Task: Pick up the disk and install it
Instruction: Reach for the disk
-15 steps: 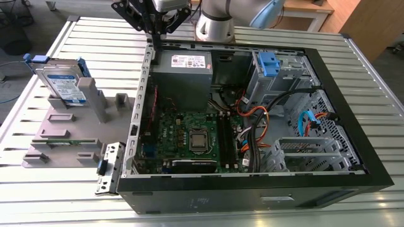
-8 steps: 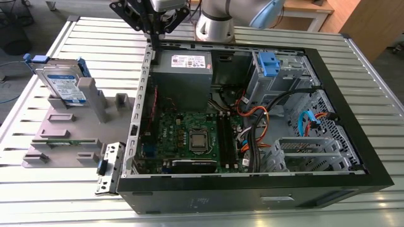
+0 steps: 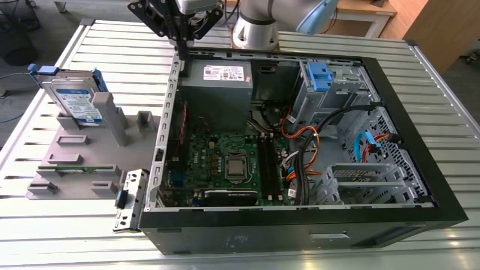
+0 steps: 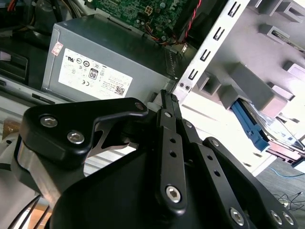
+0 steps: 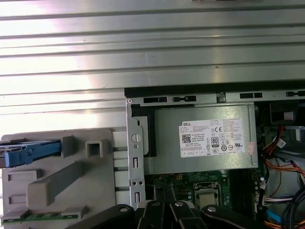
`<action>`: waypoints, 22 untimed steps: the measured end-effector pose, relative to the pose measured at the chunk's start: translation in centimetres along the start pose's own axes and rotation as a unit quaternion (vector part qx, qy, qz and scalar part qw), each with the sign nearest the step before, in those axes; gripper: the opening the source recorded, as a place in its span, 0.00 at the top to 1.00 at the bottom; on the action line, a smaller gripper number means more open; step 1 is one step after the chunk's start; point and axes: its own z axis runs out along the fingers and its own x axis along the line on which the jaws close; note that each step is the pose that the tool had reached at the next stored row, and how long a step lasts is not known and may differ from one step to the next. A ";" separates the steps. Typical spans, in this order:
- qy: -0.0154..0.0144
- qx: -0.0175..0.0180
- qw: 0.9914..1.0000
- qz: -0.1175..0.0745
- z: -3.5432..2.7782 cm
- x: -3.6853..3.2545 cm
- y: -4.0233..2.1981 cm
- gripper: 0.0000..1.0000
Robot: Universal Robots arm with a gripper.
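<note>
The disk [image 3: 75, 104], silver with a white-and-blue label in a blue carrier, stands on edge in a grey fixture [image 3: 82, 163] on the exterior view's left, beside the open computer case [image 3: 300, 219]. Its blue carrier also shows in the first wrist view [image 5: 28, 151] and the second wrist view [image 4: 250, 125]. My gripper [image 3: 180, 68] hangs over the case's far-left corner by the power supply, well apart from the disk. Its black fingers [image 4: 167, 102] are shut together with nothing between them.
Inside the case are a grey power-supply box [image 3: 217, 84] with a white sticker, a green motherboard [image 3: 225, 157], loose cables [image 3: 315, 140] and a drive bay with a blue latch [image 3: 318, 76]. A slatted metal table [image 3: 60, 236] carries everything. A loose bracket [image 3: 127, 202] lies by the fixture.
</note>
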 end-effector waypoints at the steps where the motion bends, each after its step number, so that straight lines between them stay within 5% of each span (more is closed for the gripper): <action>1: 0.000 0.000 1.000 0.000 0.00 0.04 0.00 0.89; 11: 0.000 0.000 1.000 0.000 -0.01 0.30 -0.03 0.89; 22: 0.000 0.000 1.000 0.000 -0.01 1.39 -0.11 0.89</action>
